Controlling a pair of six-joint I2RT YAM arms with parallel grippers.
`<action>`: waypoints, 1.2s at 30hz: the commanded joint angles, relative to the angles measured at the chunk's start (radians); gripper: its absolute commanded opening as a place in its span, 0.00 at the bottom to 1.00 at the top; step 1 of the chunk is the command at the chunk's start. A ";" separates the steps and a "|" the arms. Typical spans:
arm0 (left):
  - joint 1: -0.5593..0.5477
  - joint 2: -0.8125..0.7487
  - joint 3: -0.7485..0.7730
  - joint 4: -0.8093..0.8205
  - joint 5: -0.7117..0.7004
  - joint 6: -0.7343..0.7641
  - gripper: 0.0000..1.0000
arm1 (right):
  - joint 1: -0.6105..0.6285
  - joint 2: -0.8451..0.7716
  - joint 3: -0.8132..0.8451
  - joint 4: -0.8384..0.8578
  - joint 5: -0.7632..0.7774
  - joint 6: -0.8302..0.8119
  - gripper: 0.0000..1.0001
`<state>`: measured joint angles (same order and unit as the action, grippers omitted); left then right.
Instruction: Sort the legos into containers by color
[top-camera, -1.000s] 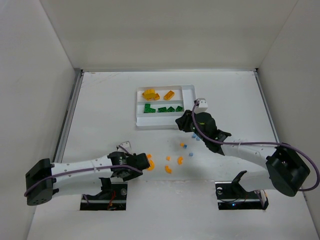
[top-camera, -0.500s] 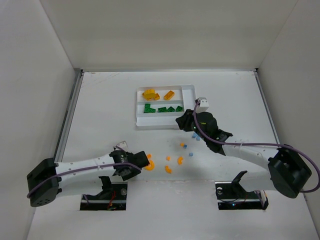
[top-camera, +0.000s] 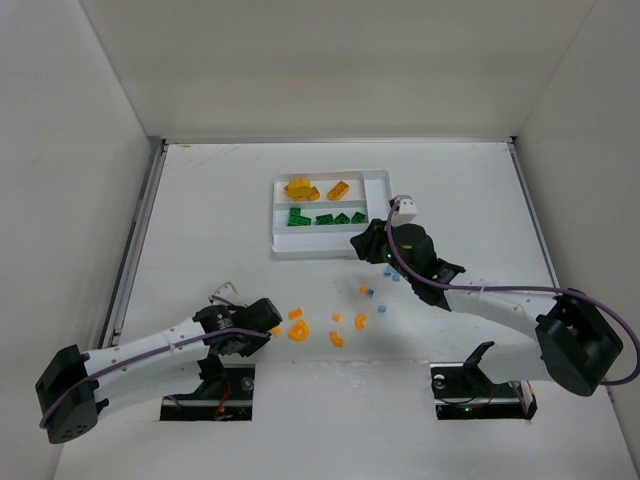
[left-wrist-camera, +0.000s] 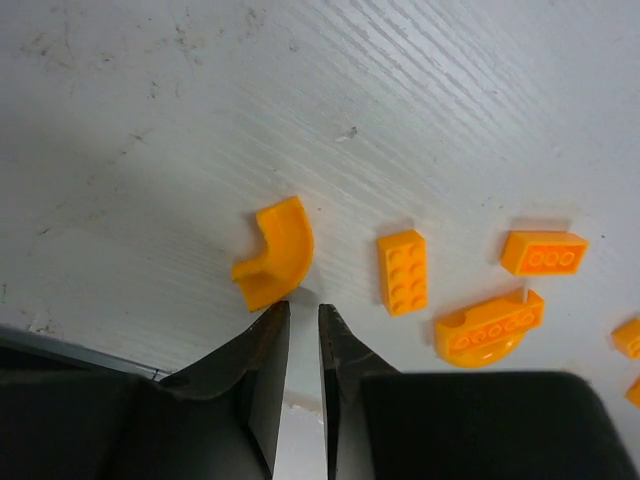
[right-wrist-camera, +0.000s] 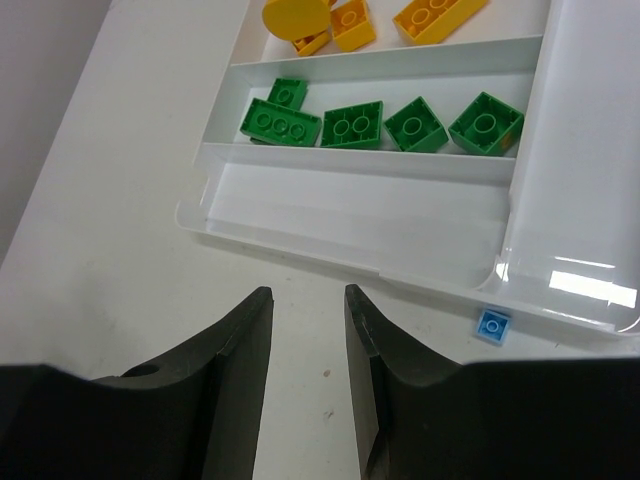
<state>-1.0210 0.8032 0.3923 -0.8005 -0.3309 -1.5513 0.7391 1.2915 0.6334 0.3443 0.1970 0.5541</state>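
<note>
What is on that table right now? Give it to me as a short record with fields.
tray: white, three long slots, one narrow side slot
yellow bricks: far slot
green bricks: middle slot
near slot: empty
orange pieces: loose on table by left arm
blue pieces: loose on table by right arm
left pincer: shut, empty; curved orange piece just beyond tips
right pincer: open, empty, facing tray's near edge

White tray (right-wrist-camera: 350, 205) with yellow bricks (right-wrist-camera: 437, 17) and green bricks (right-wrist-camera: 352, 124); orange pieces (left-wrist-camera: 277, 252) and some pale blue pieces (right-wrist-camera: 492, 326) on the grey-streaked white table (left-wrist-camera: 450, 90).
</note>
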 joint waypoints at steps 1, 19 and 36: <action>0.025 0.033 -0.003 -0.229 -0.321 -0.399 0.15 | -0.001 -0.021 0.025 0.030 -0.011 -0.003 0.41; 0.071 0.044 0.074 -0.100 -0.316 -0.145 0.39 | -0.001 -0.046 0.022 0.022 -0.013 -0.010 0.42; -0.020 0.252 0.111 0.075 -0.315 -0.110 0.41 | 0.010 -0.021 0.038 0.019 -0.022 -0.011 0.42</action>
<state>-1.0370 1.0386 0.4683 -0.6640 -0.4820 -1.4937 0.7403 1.2697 0.6334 0.3439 0.1848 0.5537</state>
